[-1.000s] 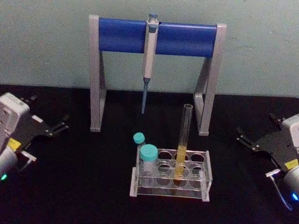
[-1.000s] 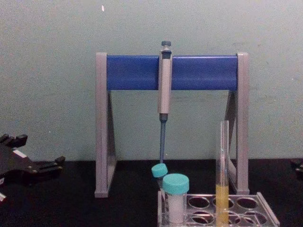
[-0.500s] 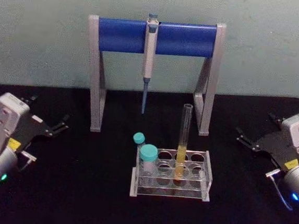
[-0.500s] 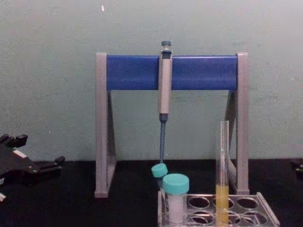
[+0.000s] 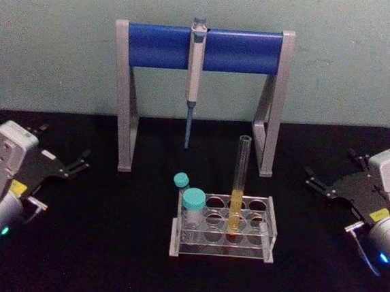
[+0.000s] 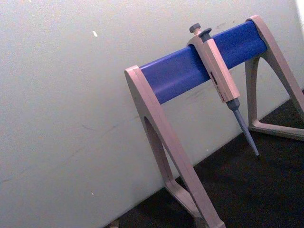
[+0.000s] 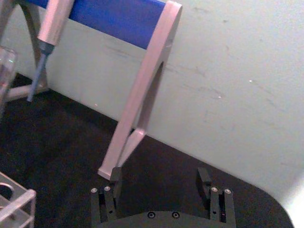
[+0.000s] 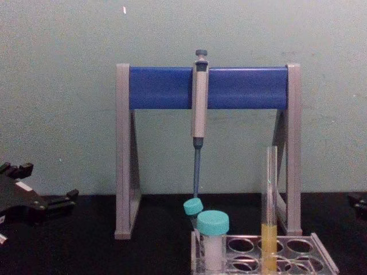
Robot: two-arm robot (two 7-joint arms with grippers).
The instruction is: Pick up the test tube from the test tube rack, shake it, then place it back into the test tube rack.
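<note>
Black table point(image 5: 104, 247): left end effector point(image 5: 64, 141), right end effector point(image 5: 330, 165) released; pinch test tube point(image 5: 239, 184) above liquid, lift straight.

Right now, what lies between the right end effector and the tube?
In the head view, only bare table and the rack's empty right holes separate the right end effector from the tube.

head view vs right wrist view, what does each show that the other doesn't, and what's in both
Head view's extras: the left gripper, open on the left, the full test tube upright in the test tube rack, and two teal-capped tubes at the rack's left end. Right wrist view's extra: the right gripper from behind, its fingers wide apart. Shared: the right gripper, a corner of the rack, the blue-bar stand and the pipette hanging from it.
</note>
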